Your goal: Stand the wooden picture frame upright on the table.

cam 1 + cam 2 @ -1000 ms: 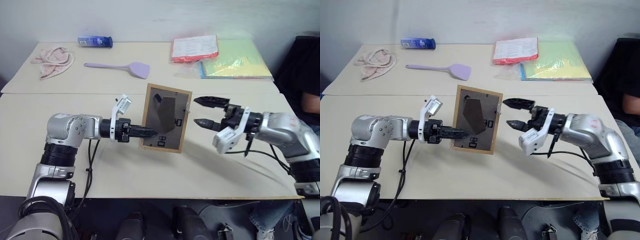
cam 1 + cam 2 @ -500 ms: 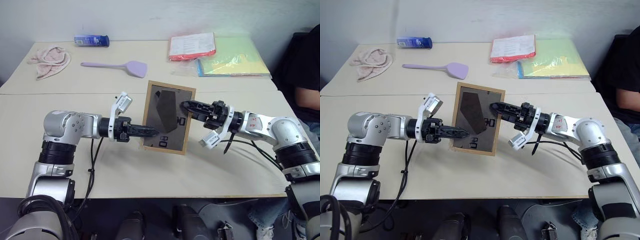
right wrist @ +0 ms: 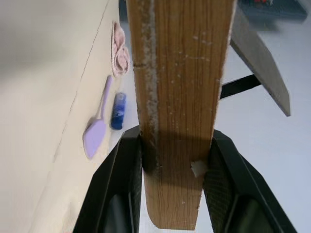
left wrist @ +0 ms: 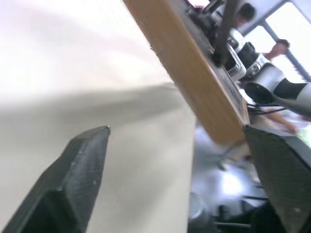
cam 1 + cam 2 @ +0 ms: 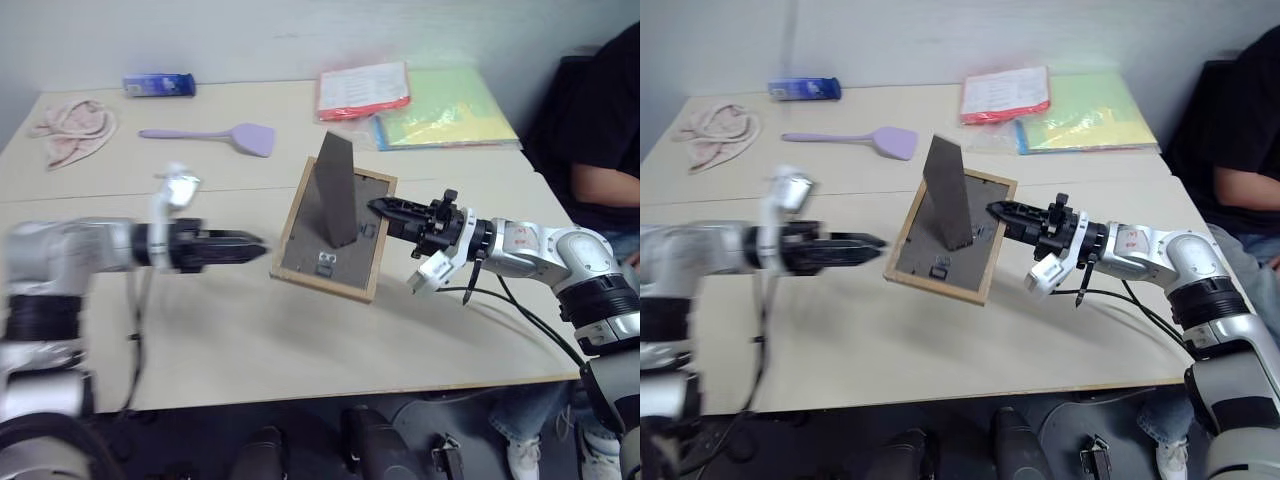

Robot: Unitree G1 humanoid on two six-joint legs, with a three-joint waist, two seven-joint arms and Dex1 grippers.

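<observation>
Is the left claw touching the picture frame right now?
Apart. In the left eye view, bare table separates the left claw from the wooden picture frame.

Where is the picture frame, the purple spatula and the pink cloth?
wooden picture frame (image 5: pixel 327 264), left eye view, on its dark back panel.
purple spatula (image 5: pixel 254 139), left eye view, on its wide blade.
pink cloth (image 5: pixel 68 130), left eye view, on its crumpled middle.

picture frame (image 5: pixel 332 232) between pincers, above table (image 5: pixel 250 330)
</observation>
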